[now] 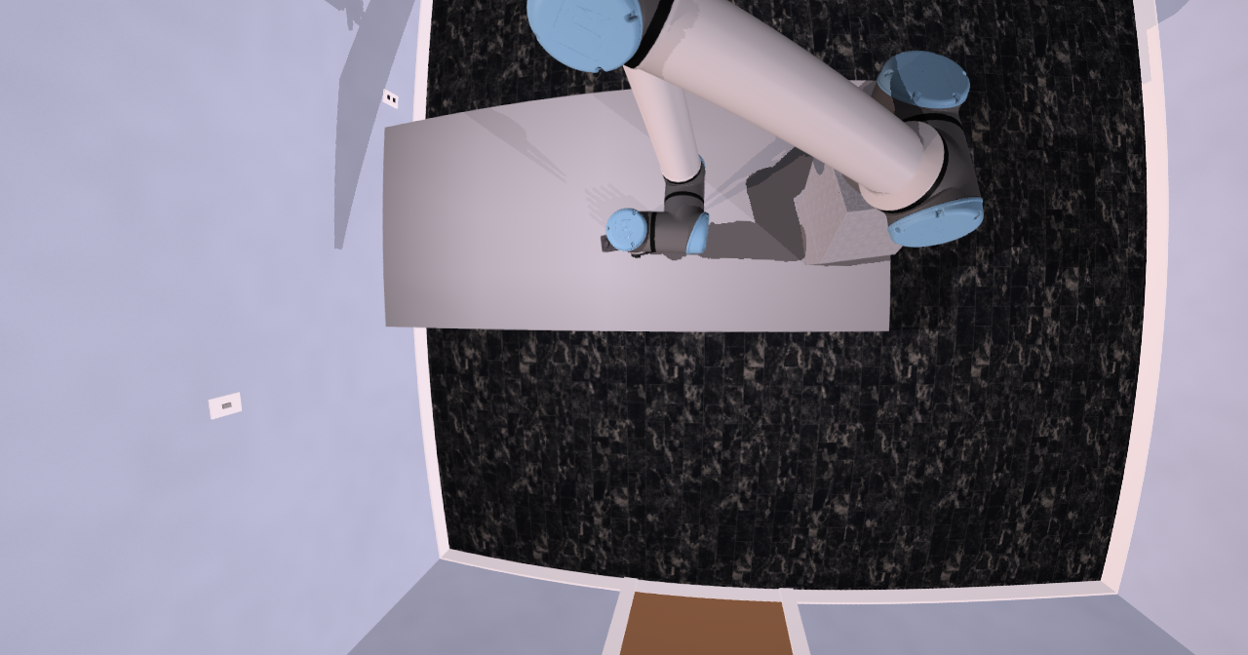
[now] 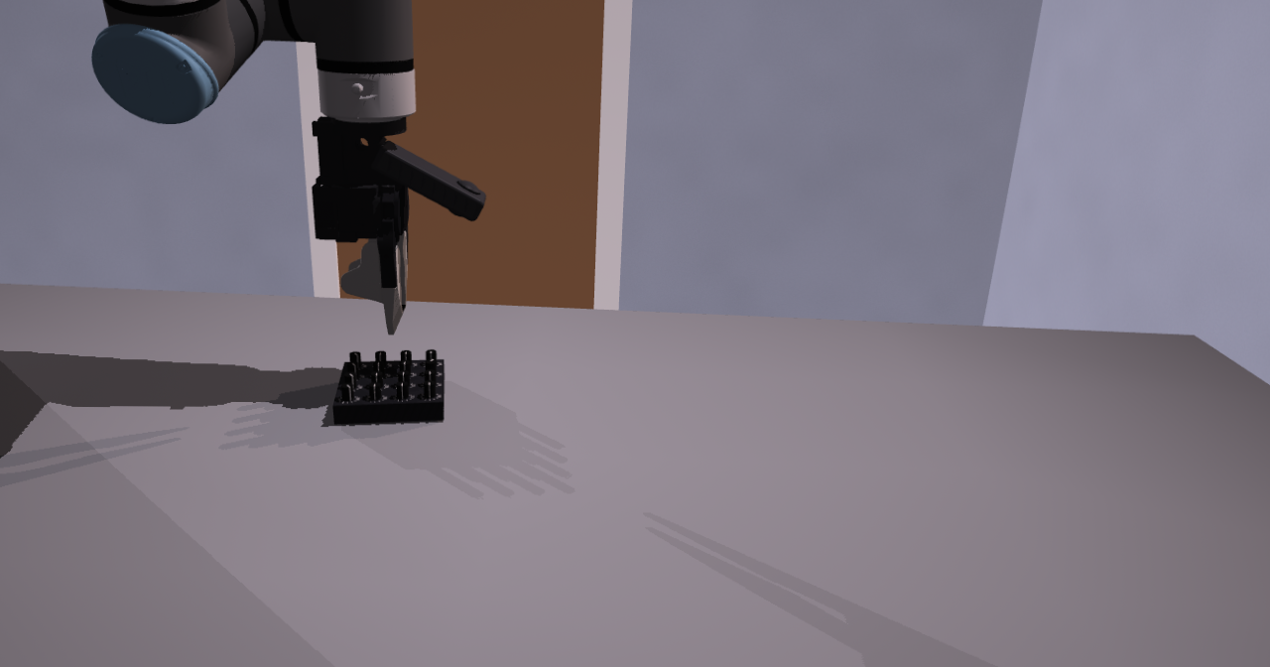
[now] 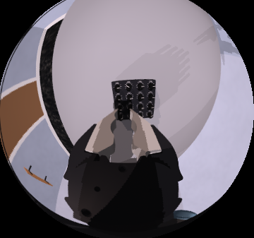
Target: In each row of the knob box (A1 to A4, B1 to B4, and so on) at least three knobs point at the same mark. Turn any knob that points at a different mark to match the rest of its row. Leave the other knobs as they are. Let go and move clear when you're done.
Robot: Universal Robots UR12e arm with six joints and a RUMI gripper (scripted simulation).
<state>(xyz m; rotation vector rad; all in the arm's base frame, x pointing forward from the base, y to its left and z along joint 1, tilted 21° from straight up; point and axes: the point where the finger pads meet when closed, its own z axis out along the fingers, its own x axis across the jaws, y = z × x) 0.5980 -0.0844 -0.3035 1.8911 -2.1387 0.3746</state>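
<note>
Probably lower the gripper [image 2: 395,330] [image 3: 123,109], jaws parted only narrowly with nothing between, toward the knob box [image 2: 389,412] [image 3: 135,92], which way being down and, by the wrist view, mostly ahead on the table [image 1: 488,258] [image 2: 799,485] [image 3: 106,37].

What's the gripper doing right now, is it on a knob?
Gripper: partly open, a narrow gap between the fingertips, holding nothing, above the knob box.
</note>
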